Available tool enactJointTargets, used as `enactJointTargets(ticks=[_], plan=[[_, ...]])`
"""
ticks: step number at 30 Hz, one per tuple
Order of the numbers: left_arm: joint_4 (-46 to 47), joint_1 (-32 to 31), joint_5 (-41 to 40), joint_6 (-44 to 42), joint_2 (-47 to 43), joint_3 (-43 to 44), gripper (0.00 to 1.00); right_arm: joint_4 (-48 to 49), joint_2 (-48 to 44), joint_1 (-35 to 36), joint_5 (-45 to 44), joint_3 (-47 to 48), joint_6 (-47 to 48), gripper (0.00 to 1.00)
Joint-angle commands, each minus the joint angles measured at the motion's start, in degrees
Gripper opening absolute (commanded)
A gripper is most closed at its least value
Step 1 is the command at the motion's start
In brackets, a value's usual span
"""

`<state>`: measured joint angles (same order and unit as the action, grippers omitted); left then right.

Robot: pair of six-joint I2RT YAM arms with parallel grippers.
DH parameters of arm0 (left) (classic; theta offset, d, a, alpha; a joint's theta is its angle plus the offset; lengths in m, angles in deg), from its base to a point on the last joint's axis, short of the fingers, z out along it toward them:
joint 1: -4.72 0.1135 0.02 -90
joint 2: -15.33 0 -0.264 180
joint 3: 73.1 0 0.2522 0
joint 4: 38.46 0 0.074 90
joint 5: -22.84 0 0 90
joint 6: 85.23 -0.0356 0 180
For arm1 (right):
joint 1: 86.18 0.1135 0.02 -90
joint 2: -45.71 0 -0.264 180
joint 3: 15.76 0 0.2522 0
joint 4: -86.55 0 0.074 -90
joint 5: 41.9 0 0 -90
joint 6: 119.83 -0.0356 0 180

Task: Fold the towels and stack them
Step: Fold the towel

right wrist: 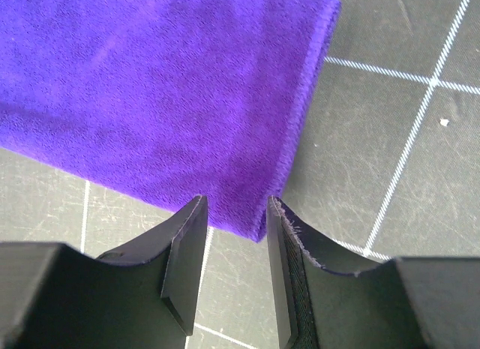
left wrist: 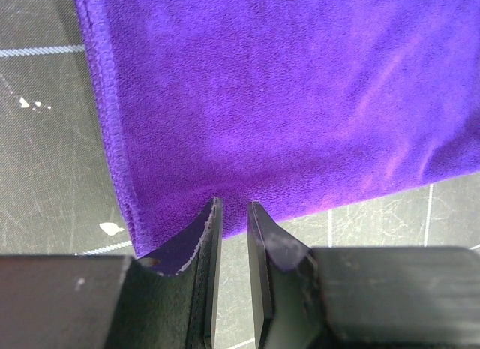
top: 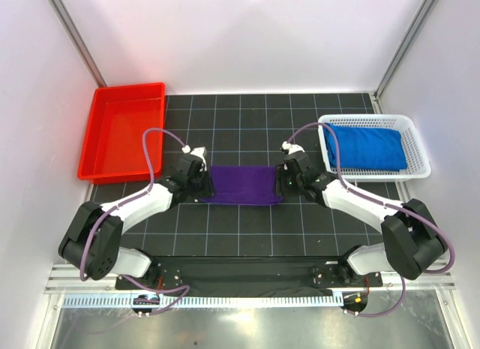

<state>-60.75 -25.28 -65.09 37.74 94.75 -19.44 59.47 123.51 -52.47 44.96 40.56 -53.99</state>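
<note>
While in basket (white), blue towel

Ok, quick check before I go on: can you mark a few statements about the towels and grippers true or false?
1. The purple towel lies flat on the table between the left gripper and the right gripper. True.
2. The blue towel lies in the red tray. False: it is in the white basket; the red tray holds no towel.
3. The right gripper's jaws stand apart at a corner of the purple towel. True.
4. The purple towel is stacked on the blue towel. False: they lie apart, the purple one on the table.
</note>
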Motion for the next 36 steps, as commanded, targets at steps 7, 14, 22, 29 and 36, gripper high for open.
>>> enactJointTargets(ticks=[7,14,22,29,36], plan=[[-0.08,-0.24,-5.76,1.83,0.82,-2.37,0.24,2.77,3.41,1.00,-0.91,-1.69,-0.89,0.44],[0.71,-0.32,-6.55,2.89,3.02,-1.14,0.24,3.22,7.19,1.00,-0.82,-2.14,-0.89,0.44],[-2.18,-0.24,-6.28,2.01,-0.31,1.67,0.25,0.58,3.77,0.92,-2.84,-1.70,-1.15,0.44],[-6.23,-0.24,-6.55,0.78,-4.27,6.68,0.28,-3.64,-0.89,0.83,-5.03,2.34,-1.24,0.51],[-6.06,-0.85,-4.88,0.60,-4.80,7.65,0.31,-0.49,5.50,-3.21,-0.66,6.56,-0.97,0.60]])
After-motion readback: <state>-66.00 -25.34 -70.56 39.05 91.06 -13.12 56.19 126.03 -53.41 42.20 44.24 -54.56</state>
